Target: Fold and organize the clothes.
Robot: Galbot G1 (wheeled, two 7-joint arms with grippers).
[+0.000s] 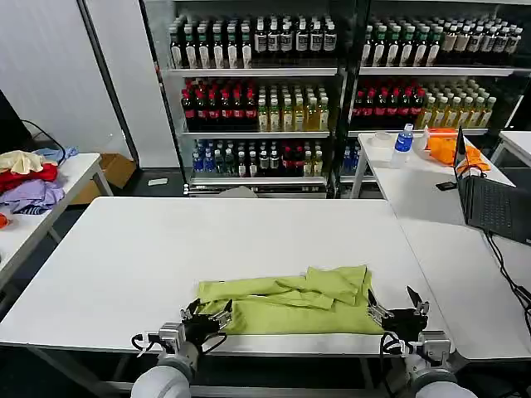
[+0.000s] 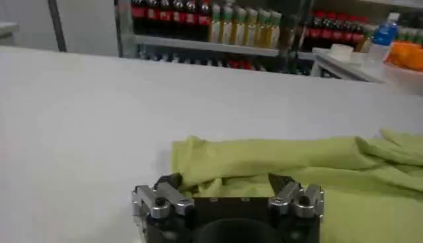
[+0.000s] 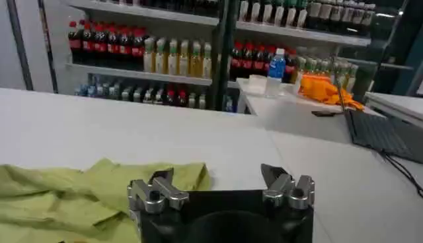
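lime T-shirt [image 1: 290,300] folded on white table [image 1: 166,257], both hands open

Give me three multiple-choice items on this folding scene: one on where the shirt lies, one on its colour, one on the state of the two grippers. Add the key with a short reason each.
1. Where does the T-shirt lie on the white table?
A. By the near edge, between the two grippers
B. At the far edge, by the shelves
C. On the laptop

2. What colour is the T-shirt?
A. Red
B. Lime yellow-green
C. Navy

3. How do the left gripper and right gripper stand?
A. Both shut on the shirt
B. Left gripper holds a bottle
C. Both open, holding nothing

Key: 1 A, it lies bunched along the near edge with a gripper at each end. 2 B, plain lime cloth. 3 C, both sets of jaws are spread with nothing between.
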